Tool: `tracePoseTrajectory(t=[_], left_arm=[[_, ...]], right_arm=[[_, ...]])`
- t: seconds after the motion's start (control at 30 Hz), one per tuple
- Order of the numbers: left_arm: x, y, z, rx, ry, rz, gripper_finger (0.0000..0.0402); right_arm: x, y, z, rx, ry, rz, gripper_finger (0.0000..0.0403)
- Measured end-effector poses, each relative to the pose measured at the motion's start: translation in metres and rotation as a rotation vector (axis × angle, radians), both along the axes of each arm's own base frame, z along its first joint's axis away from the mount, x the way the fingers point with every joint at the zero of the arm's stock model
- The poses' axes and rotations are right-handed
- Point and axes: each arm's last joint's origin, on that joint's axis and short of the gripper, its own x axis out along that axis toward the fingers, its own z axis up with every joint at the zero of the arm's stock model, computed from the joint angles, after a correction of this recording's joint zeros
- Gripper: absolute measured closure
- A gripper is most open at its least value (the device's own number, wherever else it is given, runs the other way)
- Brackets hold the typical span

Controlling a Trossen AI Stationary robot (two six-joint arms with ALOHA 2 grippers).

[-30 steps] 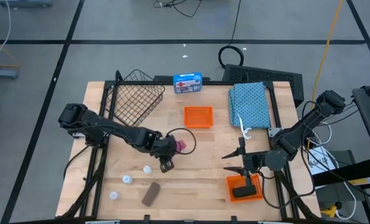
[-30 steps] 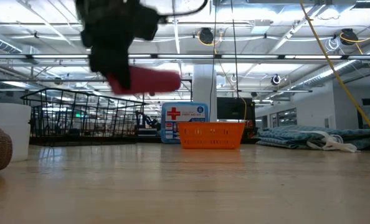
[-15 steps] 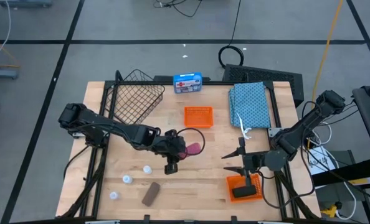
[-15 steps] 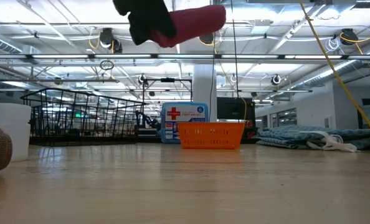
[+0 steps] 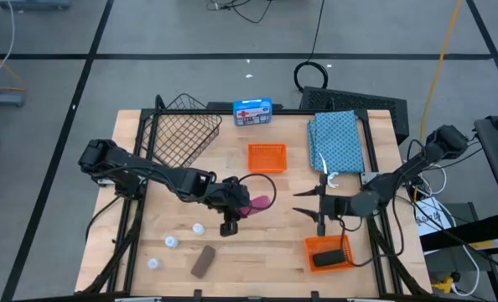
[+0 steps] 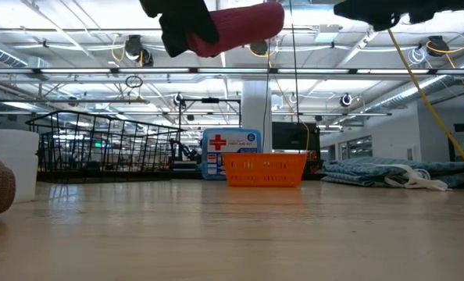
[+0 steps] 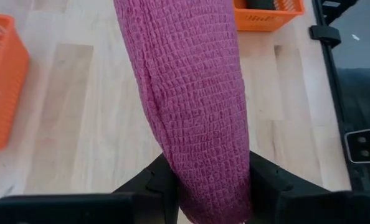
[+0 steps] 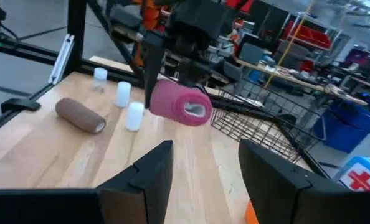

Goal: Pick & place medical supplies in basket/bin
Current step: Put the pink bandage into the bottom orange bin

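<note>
Lifted since a second ago, the soft, light pink roll sits pinched near one end in the left hand; the right hand hovers open.

- My left arm reaches from the table's left edge across to its middle, bent at the elbow and stretched low and long.
- My left gripper is raised above the table surface, its fingers closed on the pink roll, which sticks out sideways past them.
- My right arm comes in from the right edge, folded at the elbow, its forearm pointing toward the table's centre.
- My right gripper hangs clear of the table with its two fingers apart and nothing between them, facing my left gripper.
</note>
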Motion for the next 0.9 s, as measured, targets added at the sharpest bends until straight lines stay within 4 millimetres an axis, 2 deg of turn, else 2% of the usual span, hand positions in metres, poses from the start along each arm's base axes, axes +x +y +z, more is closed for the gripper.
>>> tracePoseTrajectory(t=[0.4,0.63,0.77,0.9], left_arm=[[0.0,0.0,0.0,-0.002,0.0,-0.027,0.0275],[0.0,0.0,0.0,0.004,-0.002,-0.034,0.0275],[0.0,0.0,0.0,0.008,-0.003,-0.039,0.0275],[0.0,0.0,0.0,0.016,-0.006,-0.048,0.0275]], right_arm=[[0.029,-0.018,-0.01,0.12,-0.024,0.077,0.0232],[0.049,-0.032,-0.013,0.32,-0.018,0.11,0.0229],[0.06,-0.038,-0.014,0.394,0.01,0.176,0.0201],[0.072,-0.04,-0.016,0.391,0.018,0.168,0.0149]])
